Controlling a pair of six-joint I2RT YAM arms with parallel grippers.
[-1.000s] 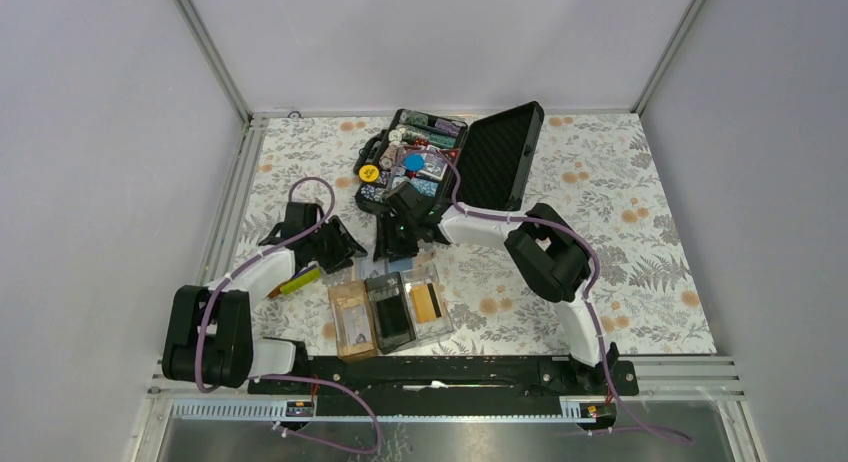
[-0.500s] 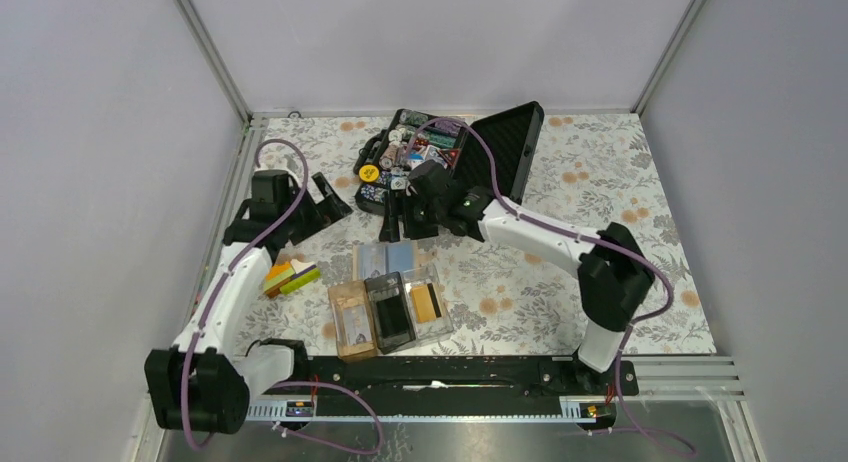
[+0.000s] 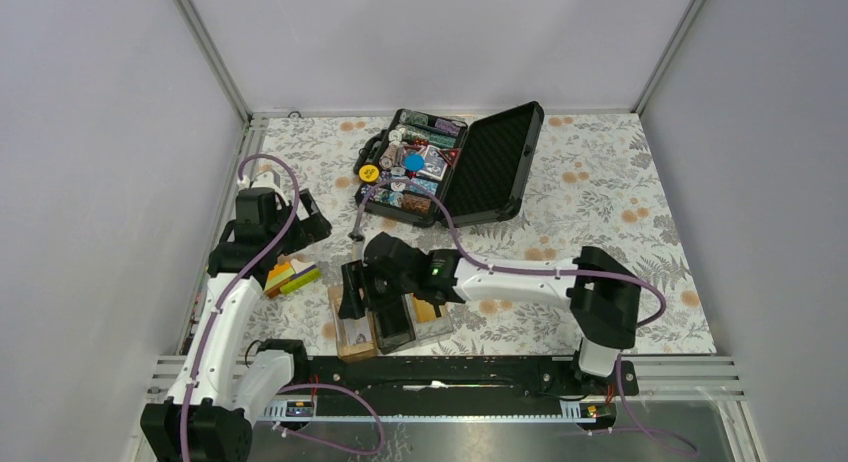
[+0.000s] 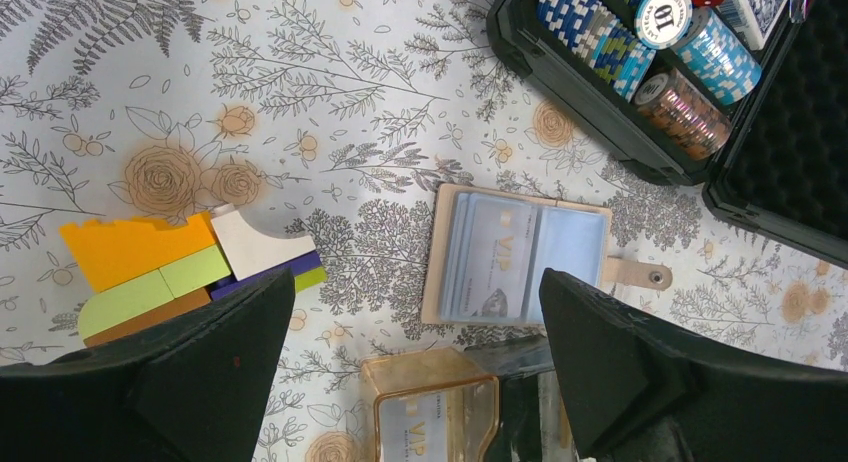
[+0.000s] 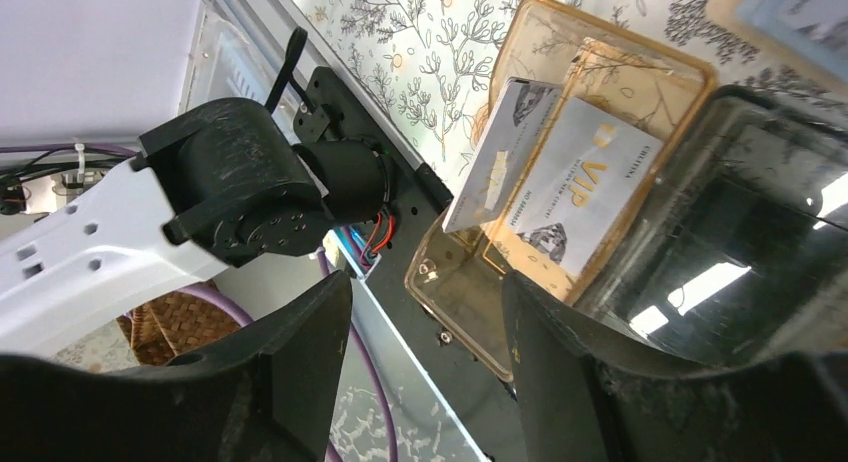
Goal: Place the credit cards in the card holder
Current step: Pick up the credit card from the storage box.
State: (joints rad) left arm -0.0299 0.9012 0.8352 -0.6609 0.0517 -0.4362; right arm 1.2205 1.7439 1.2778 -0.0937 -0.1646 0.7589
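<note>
The right gripper (image 5: 425,282) hangs over the near-left end of the card holder (image 3: 350,334), its fingers parted with nothing between them. Released, then, and gripping nothing. In the right wrist view the gap between the fingers frames the brown compartment (image 5: 545,57). Two credit cards (image 5: 585,187) lie there, one of them flat, and its upper face carries gold VIP lettering. Beside it the dark compartment (image 5: 760,232) glints under reflected light. From above, the right arm crosses the holder, and a gold-orange card (image 3: 428,309) shows in the clear compartment just past the arm.

The left gripper (image 4: 417,292) is spread wide and empty, held above the floral tablecloth (image 3: 600,202) on the left side of the table. Its wrist camera looks straight down on a tan card wallet (image 4: 515,257) lying flat and open, with pale blue cards in its clear sleeves and a snap strap at one side. The wallet lies between the card holder and the open black chip case (image 3: 440,167), which is packed with poker chips – its foam-lined lid is tipped back to the right. A small stack of coloured blocks (image 4: 190,267) in orange, green, white and purple lies to the left of the wallet, apart from it.
</note>
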